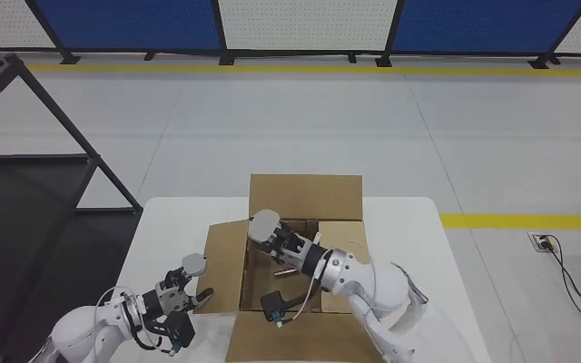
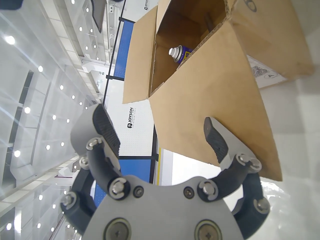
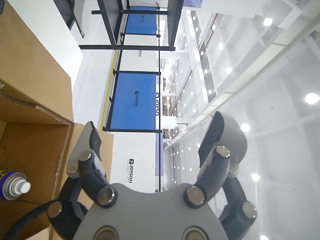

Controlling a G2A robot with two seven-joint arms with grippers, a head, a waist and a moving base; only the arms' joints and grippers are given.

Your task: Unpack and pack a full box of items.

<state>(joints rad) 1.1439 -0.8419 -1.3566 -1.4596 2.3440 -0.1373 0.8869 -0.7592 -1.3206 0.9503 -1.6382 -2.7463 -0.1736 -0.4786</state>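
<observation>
From above: box (image 1: 307, 194) open on the desk (image 1: 408, 238). Left gripper (image 1: 200, 278) released, just outside the box's side flap (image 1: 222, 263). Right gripper (image 1: 261, 232) over the box's open top, a dark item (image 1: 275, 304) inside, farther back along its arm.

Left wrist: left gripper (image 2: 161, 133) spread wide, nothing between the fingers (image 2: 106, 128). Flap (image 2: 212, 96) right ahead, close against one finger, contact unclear. Can (image 2: 178, 53) farther ahead, inside the box (image 2: 262, 21), white nozzle pointing up.

Right wrist: right gripper (image 3: 152, 137) likewise released and empty. Box wall (image 3: 32, 76) beside one finger. Can (image 3: 13, 184) near the gripper's base on that same side, down in the box, nozzle showing.
</observation>
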